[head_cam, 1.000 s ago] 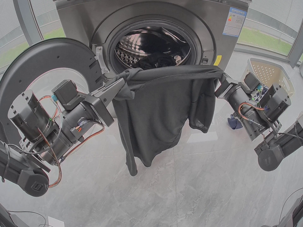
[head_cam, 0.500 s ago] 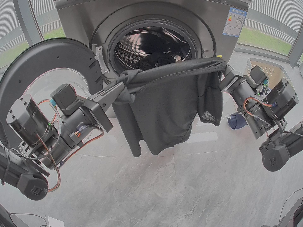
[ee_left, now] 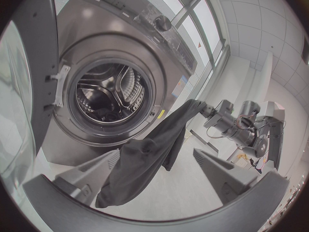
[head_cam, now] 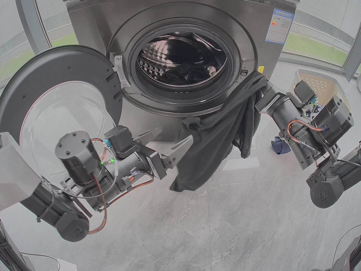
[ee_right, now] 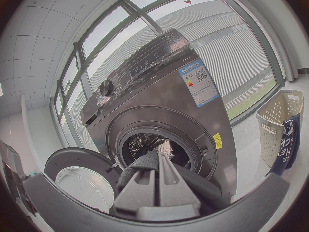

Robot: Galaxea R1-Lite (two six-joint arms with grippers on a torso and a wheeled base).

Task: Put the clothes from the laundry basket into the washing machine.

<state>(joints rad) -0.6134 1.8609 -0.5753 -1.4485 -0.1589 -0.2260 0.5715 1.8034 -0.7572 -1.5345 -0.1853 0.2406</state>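
Floor: I see a broad stretch of grey marbled tile floor [head_cam: 225, 215] in front of the machine, running between my two arms.
Door edge: the round dark-grey door with a glass bowl [head_cam: 56, 79] stands swung open on the left, its rim just above my left arm.
Machine: the silver-grey front-loading washing machine [head_cam: 94, 19] faces me, with its round drum mouth [head_cam: 182, 59] uncovered.
Left gripper: my left gripper [head_cam: 176, 135] has its fingers spread and holds nothing. It sits low before the front panel, below the drum mouth.
Right gripper: my right gripper [head_cam: 263, 89] is pinched tight on the top end of the black cloth garment [head_cam: 214, 140], at the right side of the door ring.
Garment: it hangs slantwise down the machine's lower right front, outside the drum. Its lower part is just beside one left finger; I cannot tell if they touch.
Drum: a heap of dark clothes [head_cam: 186, 74] lies at the bottom.
Basket: the cream perforated plastic laundry basket [ee_right: 280, 120] stands right of the machine, behind my right arm. A dark-blue garment with white print [ee_right: 288, 142] drapes over its rim.
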